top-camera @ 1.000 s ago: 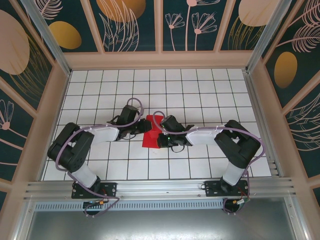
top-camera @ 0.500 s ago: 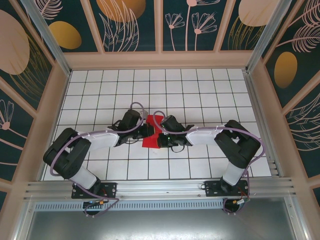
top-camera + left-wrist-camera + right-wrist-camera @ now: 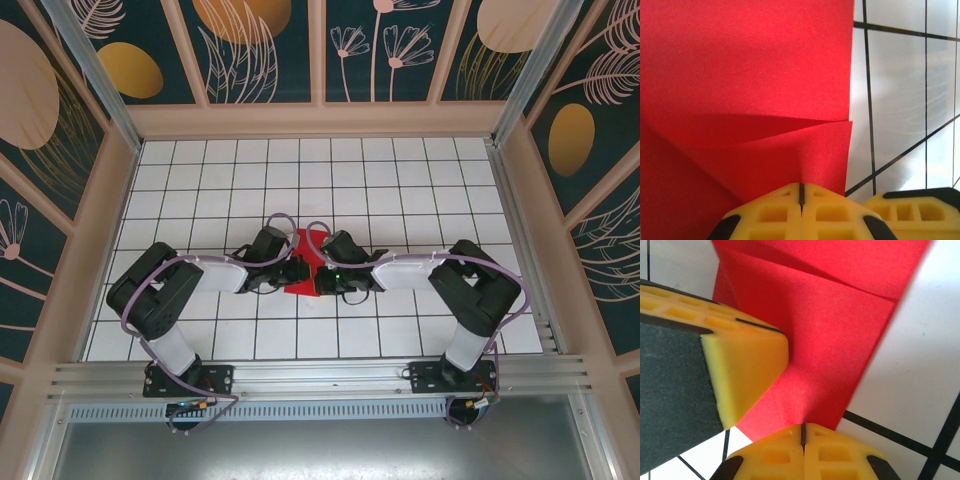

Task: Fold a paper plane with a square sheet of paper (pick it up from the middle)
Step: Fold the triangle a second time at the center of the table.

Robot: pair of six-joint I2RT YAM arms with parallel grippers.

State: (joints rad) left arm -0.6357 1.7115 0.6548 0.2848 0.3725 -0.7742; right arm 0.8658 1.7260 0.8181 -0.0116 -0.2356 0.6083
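Observation:
The square sheet of paper [image 3: 306, 248] is bright red and lies mid-table, partly folded, with a flap lifted over its lower part [image 3: 790, 150]. My left gripper [image 3: 299, 271] comes in from the left and is shut [image 3: 801, 192], with a raised ridge of paper running into the seam between its yellow fingers. My right gripper [image 3: 319, 275] faces it from the right, also shut [image 3: 802, 432] on a pinched crease of the sheet [image 3: 830, 340]. The two grippers are almost touching over the paper. A left finger [image 3: 740, 370] crowds the right wrist view, and a right finger [image 3: 912, 212] sits in the left wrist view.
The white gridded tabletop [image 3: 400, 180] stretches around the paper. Dark teal, beige-framed walls [image 3: 320, 120] close off the back and sides. An aluminium rail [image 3: 320, 375] runs along the near edge by both arm bases.
My left gripper moved over the paper toward the near edge and shut on it, covering more of the sheet. The right arm has stayed put.

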